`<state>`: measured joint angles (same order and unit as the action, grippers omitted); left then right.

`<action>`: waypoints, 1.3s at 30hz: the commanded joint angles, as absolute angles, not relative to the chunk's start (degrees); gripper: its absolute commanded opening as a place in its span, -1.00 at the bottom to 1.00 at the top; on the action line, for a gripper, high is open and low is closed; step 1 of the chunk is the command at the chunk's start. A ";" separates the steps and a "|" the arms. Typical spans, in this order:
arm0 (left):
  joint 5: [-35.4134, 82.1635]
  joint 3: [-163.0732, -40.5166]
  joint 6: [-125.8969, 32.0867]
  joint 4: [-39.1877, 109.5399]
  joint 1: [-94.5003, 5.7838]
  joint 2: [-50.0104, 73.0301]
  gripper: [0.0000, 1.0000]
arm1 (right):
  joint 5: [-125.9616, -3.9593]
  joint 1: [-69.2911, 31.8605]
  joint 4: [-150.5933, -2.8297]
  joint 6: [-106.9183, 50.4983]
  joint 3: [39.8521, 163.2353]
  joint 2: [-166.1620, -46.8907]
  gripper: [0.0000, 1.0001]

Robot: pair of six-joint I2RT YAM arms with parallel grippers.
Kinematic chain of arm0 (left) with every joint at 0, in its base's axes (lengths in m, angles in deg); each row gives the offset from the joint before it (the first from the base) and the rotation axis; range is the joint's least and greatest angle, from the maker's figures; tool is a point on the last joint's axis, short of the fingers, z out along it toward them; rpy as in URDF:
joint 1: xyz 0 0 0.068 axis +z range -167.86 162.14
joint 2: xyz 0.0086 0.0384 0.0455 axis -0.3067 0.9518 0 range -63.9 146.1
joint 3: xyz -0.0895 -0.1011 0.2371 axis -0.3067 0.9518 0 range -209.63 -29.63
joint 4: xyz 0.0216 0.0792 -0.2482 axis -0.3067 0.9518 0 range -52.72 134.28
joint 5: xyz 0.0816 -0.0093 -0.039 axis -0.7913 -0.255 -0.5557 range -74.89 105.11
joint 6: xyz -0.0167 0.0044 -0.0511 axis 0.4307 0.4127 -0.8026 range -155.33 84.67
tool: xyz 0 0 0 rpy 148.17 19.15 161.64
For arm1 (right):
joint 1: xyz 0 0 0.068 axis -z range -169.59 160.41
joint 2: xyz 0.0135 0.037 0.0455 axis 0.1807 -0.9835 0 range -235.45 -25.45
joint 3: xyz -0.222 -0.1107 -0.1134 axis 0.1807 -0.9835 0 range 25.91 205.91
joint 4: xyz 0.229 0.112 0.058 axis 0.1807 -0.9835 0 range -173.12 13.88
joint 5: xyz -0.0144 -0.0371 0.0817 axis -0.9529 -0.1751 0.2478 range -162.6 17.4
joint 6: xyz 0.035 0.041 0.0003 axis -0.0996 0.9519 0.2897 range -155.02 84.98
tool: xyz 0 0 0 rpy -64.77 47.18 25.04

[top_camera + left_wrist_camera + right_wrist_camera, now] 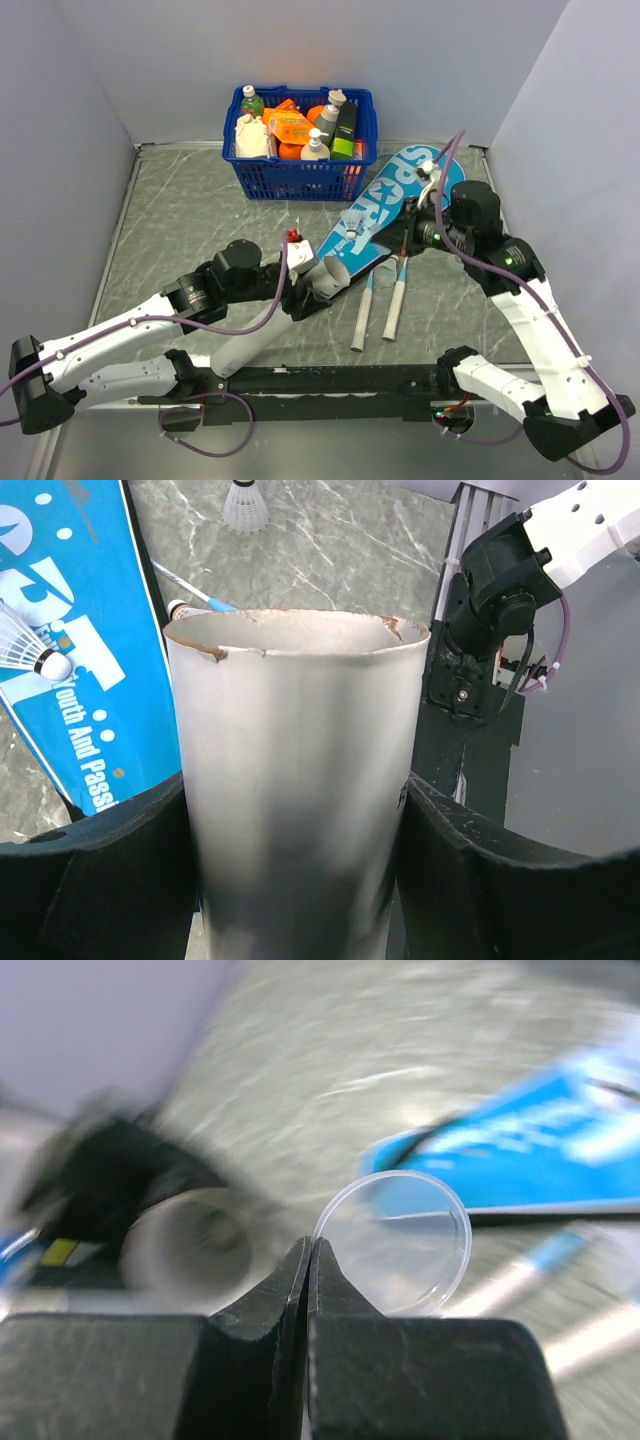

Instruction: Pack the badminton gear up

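Likely the tube-filling step: left jaws grip the white tube (290,780), right jaws pinch its clear lid (400,1250); next probably means loading the shuttlecock (352,218).

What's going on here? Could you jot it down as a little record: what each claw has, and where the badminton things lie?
Left gripper: closed around white tube, open end uncapped
Right gripper: shut, pinching clear round lid by its rim
Shuttlecock: on table beside teal case
Rackets: handles on table, pointing toward near edge
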<state>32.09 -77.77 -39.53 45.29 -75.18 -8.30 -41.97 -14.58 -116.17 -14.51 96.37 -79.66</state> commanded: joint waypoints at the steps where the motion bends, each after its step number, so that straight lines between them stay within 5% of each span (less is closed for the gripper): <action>1: 31.81 -78.67 -41.21 44.57 -75.52 -10.02 -0.59 | -56.24 -6.15 -121.90 -11.84 95.88 -82.30 -1.00; 13: 30.67 -80.07 -42.97 45.98 -75.87 -13.80 -0.59 | -75.23 2.76 -121.12 -0.58 80.41 -90.04 -1.00; 26: 31.46 -79.46 -43.59 45.28 -75.95 -17.14 -0.59 | -81.21 6.19 -121.56 6.55 76.10 -100.68 -0.98; 27: 31.46 -79.46 -43.67 45.36 -75.95 -16.96 -0.59 | -81.74 6.11 -121.29 6.46 75.92 -100.94 -0.65; 30: 31.20 -79.63 -43.50 45.80 -75.95 -16.44 -0.60 | -81.31 6.28 -120.24 5.85 75.74 -102.00 -0.11; 39: 31.20 -79.46 -43.32 45.72 -75.95 -15.56 -0.60 | -85.78 8.11 -124.62 3.30 81.10 -99.19 0.27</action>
